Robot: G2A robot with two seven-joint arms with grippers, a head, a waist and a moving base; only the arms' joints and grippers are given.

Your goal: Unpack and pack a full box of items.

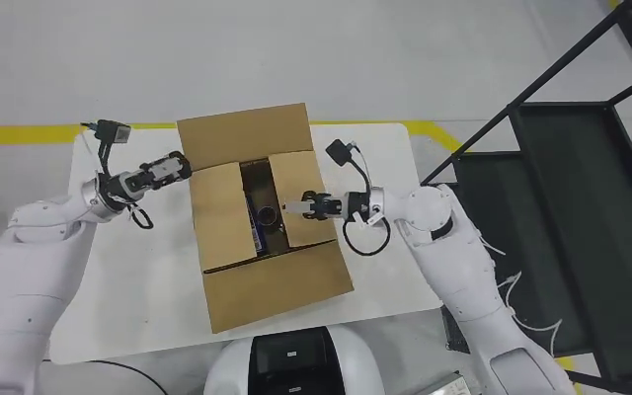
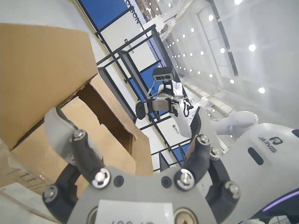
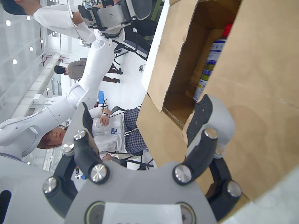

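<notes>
- Left claw (image 1: 184, 164): at the left of the white tabletop (image 1: 118, 296), just beside the box's left side near its far corner. Its fingers (image 2: 59, 127) are spread wide apart, with nothing between them.
- Cardboard box (image 1: 237, 133): plain brown, in the middle of the tabletop, top open with its far and near flaps unfolded. The far flap stands up and the near flap splays outward, while the left flap leans in over the opening. The left wrist view shows faint printed marks low on an outer wall, too faint to read.
- Right flap (image 1: 296, 193): leans in over the opening and covers part of the contents.
- Spray can (image 3: 211, 59): inside the box, partly hidden by the right flap. It has a red cap and a blue-and-white label with a small picture panel; the lettering is too small to make out.
- Other contents (image 1: 259, 193): dark items in the open gap, one with a blue face. What they are cannot be told.
- Right claw (image 1: 296, 207): over the right flap at the edge of the opening. Its fingers (image 3: 208, 117) are set apart and grip nothing, and one lies in front of the flap's edge. Whether it touches the cardboard cannot be told.
</notes>
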